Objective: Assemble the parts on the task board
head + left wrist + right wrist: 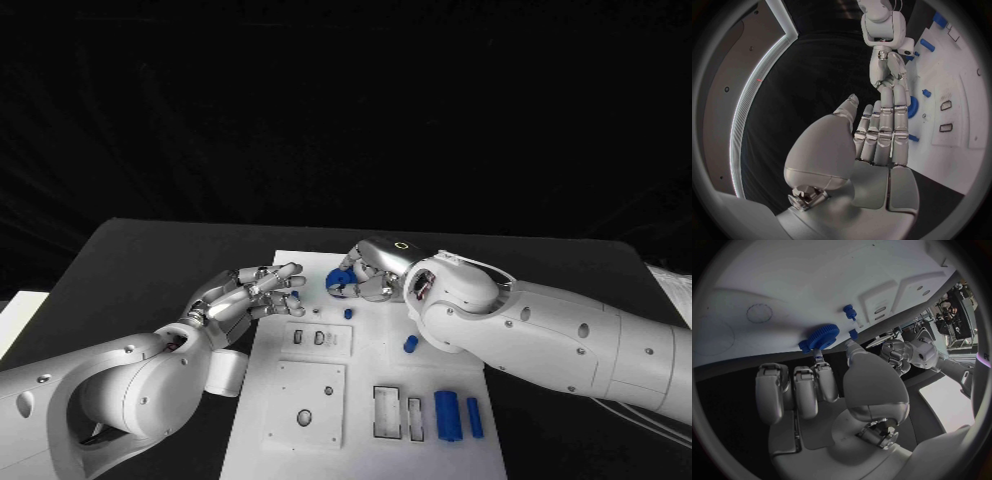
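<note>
The white rectangular task board (289, 420) lies in the middle of the black worktop (144, 260), its long axis running away from the robot.

Right hand (368, 272): positioned over the far end of the board. In the right wrist view, a fingertip and the thumb meet at a blue toothed gear wheel (819, 336), which sits at the board's edge. In the head view the same gear shows as a blue shape beneath the hand's fingers. The remaining fingers are curled. Whether the gear is lifted or resting on the board cannot be told.

Left hand (248, 295): beside the board's left edge, near its far end, close to the right hand. Its fingers are extended and spread slightly apart, with nothing held. In the left wrist view the fingertips (898, 107) reach toward the gear and the right hand's fingers; contact cannot be confirmed.

Other parts on the board:
- a small blue peg (348, 313) just on the near side of the right hand;
- a short blue cylinder (411, 344) beside the right forearm;
- a thick blue cylinder (447, 415) and a slim blue rod (475, 417), lying side by side near the board's near right corner.

Board features: two small slots (310, 339) in a raised plate, and two larger rectangular recesses (398, 412) just left of the cylinder pair.
</note>
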You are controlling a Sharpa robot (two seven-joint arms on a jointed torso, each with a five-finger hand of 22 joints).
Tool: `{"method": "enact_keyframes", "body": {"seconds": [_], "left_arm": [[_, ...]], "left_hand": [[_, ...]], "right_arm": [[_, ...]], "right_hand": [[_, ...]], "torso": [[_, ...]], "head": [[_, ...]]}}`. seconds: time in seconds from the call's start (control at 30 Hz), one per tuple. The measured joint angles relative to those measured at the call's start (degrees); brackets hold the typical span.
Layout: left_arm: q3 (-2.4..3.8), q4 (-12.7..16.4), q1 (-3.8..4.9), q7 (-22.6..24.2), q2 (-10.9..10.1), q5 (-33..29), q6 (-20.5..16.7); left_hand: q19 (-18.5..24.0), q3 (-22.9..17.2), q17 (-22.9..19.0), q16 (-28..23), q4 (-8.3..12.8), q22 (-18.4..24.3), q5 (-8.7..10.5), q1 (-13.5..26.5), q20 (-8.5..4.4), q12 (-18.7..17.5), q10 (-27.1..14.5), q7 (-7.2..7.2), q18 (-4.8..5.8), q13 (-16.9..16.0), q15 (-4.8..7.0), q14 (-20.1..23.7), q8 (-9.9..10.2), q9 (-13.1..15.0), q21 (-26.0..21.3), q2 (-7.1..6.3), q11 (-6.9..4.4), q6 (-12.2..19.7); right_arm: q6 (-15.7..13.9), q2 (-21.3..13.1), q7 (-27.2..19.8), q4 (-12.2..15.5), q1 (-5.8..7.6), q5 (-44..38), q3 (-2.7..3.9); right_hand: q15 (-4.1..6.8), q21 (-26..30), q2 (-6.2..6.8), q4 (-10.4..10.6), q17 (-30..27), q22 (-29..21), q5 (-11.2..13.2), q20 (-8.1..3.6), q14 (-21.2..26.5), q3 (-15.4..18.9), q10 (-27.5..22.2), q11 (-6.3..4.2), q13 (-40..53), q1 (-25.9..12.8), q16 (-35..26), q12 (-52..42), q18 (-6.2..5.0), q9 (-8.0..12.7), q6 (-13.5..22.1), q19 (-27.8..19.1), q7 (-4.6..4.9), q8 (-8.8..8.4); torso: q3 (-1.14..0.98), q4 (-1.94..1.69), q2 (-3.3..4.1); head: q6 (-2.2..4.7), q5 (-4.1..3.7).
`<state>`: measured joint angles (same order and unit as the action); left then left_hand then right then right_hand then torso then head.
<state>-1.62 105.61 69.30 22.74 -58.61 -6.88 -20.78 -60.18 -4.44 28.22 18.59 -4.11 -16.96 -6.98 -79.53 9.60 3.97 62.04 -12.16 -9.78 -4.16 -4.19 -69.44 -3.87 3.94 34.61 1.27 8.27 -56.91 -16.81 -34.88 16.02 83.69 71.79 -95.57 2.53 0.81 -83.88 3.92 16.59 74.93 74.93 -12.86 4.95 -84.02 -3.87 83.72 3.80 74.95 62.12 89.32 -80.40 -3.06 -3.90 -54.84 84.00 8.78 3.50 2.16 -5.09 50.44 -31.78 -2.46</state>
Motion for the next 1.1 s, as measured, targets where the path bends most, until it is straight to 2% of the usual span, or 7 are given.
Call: {"method": "enact_keyframes", "body": {"seconds": [0.23,0.37,0.5,0.73,0.87,1.0,1.1], "left_arm": [[0.00,0.00,0.00,-0.01,0.00,0.00,0.00],[0.00,0.00,0.00,-0.01,-0.01,0.00,0.00],[0.00,-0.01,0.00,-0.01,-0.02,0.00,0.01],[0.00,-0.11,0.00,-0.01,-0.10,0.00,0.01],[-0.01,-0.18,-0.01,-0.02,-0.27,0.00,0.01],[-0.01,-0.38,-0.01,-0.02,-0.31,0.00,0.01],[-0.02,-0.52,-0.02,-0.02,-0.27,0.00,0.01]], "left_hand": [[0.00,0.00,-0.01,0.00,0.00,0.00,0.00,0.00,0.00,0.00,0.00,0.00,0.00,0.00,0.00,0.00,0.00,0.00,0.00,0.00,0.00,0.00],[0.00,0.00,-0.01,0.00,0.00,0.01,0.00,0.00,0.00,0.00,0.00,0.00,-0.01,0.00,0.00,0.00,0.00,0.00,0.00,0.00,0.00,0.00],[0.00,0.00,-0.01,0.00,0.00,0.01,0.00,0.00,0.00,0.00,0.00,0.00,-0.01,0.00,0.00,0.00,0.00,0.00,0.00,0.00,0.00,0.00],[0.00,0.00,-0.02,-0.02,0.00,0.01,0.00,0.00,0.00,0.00,0.00,0.00,0.00,0.00,0.00,0.00,0.00,0.00,0.00,0.00,0.00,0.00],[0.21,0.00,0.06,-0.24,0.00,-0.04,0.00,0.00,0.21,0.00,0.00,0.00,-0.01,0.05,0.00,0.00,0.00,0.00,0.00,0.00,0.00,0.00],[0.21,-0.09,0.06,-0.24,0.09,-0.04,0.00,0.00,0.21,0.00,0.00,0.00,-0.01,0.05,0.00,0.00,0.00,0.00,0.00,0.00,0.00,0.00],[0.21,-0.15,0.05,-0.24,0.16,-0.04,0.00,0.00,0.21,0.00,0.00,0.00,0.00,0.04,0.00,0.00,0.00,0.00,0.00,0.00,0.00,0.00]], "right_arm": [[0.24,-0.59,0.70,-0.01,-0.25,0.25,-0.22],[-0.11,-1.09,0.73,0.34,-0.26,0.32,-0.23],[-2.44,-2.38,0.35,1.01,-0.54,0.42,-0.27],[-9.10,-6.61,-3.82,3.99,-0.81,2.45,-0.21],[-11.17,-11.27,-8.27,6.22,-0.80,6.67,-0.03],[-11.20,-16.06,-13.04,7.15,-0.74,13.05,0.06],[-10.52,-18.95,-16.39,6.94,-0.73,17.93,0.08]], "right_hand": [[0.00,0.00,-0.02,-0.25,-0.01,-0.01,-0.35,0.00,0.00,0.25,0.11,0.11,0.00,0.02,0.00,-0.30,0.00,-0.09,-0.03,0.00,-0.01,0.05],[0.00,0.00,-1.12,-0.54,-0.01,-0.01,-0.82,0.00,0.00,0.55,0.11,0.11,0.00,1.12,0.23,-0.30,0.00,-0.09,-0.40,0.00,0.09,0.04],[0.00,0.00,-1.39,-0.78,-0.01,-0.01,-1.68,0.00,0.00,0.79,0.11,0.11,0.00,2.44,0.22,-0.60,0.00,-0.14,-0.74,0.00,-0.05,0.04],[0.01,0.00,-1.64,-1.45,-0.02,-0.02,-1.68,0.00,0.00,1.39,0.11,0.11,0.00,5.29,0.22,-0.59,0.00,-0.14,-0.91,0.00,-0.22,0.03],[0.00,0.00,-1.73,-3.46,-0.02,-0.02,-0.64,0.00,0.00,0.91,0.11,0.11,0.00,8.57,0.22,-0.59,0.00,-0.13,-0.91,0.00,-0.23,0.03],[0.01,0.01,-0.69,-7.06,-0.02,-0.02,0.16,0.00,0.00,0.25,0.11,0.11,0.00,13.33,-0.13,0.14,0.00,-0.13,-0.91,0.00,-0.23,0.03],[0.01,0.23,0.04,-9.05,-0.02,-0.02,0.15,0.00,0.00,-0.02,-0.09,-0.10,0.01,15.63,-0.14,0.27,0.00,-0.13,-1.10,0.00,-0.04,0.03]], "torso": [[-0.02,0.00,0.00],[-0.03,0.01,0.00],[-0.03,0.01,0.00],[-0.07,0.01,-0.02],[-0.12,0.15,-0.10],[-0.23,0.41,-0.23],[-0.43,0.72,-0.36]], "head": [[-0.01,-0.11],[-0.01,-0.08],[0.07,-0.12],[0.13,-0.11],[0.31,-0.08],[0.43,-0.17],[0.60,-0.18]]}}
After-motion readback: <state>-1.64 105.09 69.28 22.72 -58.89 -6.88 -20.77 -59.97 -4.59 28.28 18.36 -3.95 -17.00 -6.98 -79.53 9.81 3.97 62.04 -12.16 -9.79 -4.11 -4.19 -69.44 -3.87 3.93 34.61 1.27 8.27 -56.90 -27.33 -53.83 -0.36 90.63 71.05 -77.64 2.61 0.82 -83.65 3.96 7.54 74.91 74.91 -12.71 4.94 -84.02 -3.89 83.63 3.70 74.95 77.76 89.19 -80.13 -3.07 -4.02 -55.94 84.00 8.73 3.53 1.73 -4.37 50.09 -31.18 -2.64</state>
